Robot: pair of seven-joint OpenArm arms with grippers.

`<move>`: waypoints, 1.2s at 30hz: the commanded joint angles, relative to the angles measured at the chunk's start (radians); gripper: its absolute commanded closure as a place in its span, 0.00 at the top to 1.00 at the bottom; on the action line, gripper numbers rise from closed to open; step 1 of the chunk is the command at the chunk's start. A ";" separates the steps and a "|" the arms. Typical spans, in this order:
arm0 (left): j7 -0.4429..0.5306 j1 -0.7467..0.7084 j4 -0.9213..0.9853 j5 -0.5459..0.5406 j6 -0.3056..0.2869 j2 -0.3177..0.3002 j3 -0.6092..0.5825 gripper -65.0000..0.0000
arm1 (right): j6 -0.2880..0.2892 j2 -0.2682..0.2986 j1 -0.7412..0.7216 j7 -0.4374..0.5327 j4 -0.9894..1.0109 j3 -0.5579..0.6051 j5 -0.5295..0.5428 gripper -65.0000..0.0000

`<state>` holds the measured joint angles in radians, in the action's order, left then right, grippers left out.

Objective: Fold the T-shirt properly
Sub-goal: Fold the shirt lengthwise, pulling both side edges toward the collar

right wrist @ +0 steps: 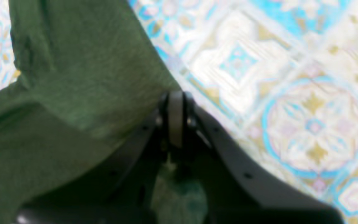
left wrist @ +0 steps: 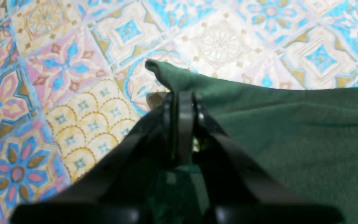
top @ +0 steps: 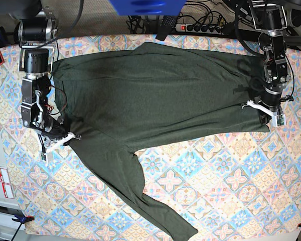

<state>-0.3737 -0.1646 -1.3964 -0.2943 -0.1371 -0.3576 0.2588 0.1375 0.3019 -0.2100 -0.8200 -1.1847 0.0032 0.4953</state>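
Shirt (top: 155,95) lay spread over the patterned cloth (top: 226,186), one sleeve (top: 140,196) trailing toward 6 o'clock. Left gripper (left wrist: 182,96) was pinched tight on a raised corner at 3 o'clock; right gripper (right wrist: 176,99) was clamped on the edge at 9 o'clock. Thin knit could probably slip out, or drag the loose sleeve askew if lifted unevenly. Wrist views showed the pinched fabric close up; only the base view showed the whole layout.
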 commanded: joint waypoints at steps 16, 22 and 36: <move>0.025 -0.155 -0.180 -0.006 0.000 -0.021 0.087 0.00 | 0.009 0.009 0.257 -0.057 -0.337 -0.101 0.007 0.00; 0.025 -0.189 -0.191 -0.006 0.000 -0.021 0.136 0.00 | 0.009 0.009 0.353 -0.057 -0.433 -0.154 0.007 0.00; 0.025 -0.266 -0.191 -0.003 0.000 -0.021 0.138 0.00 | 0.011 0.009 0.538 -0.057 -0.578 -0.226 0.007 0.00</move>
<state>-0.3668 -0.4236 -1.5711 -0.2951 -0.1467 -0.3626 0.3885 0.1463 0.2970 0.3309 -0.8948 -1.7424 -0.2161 0.5011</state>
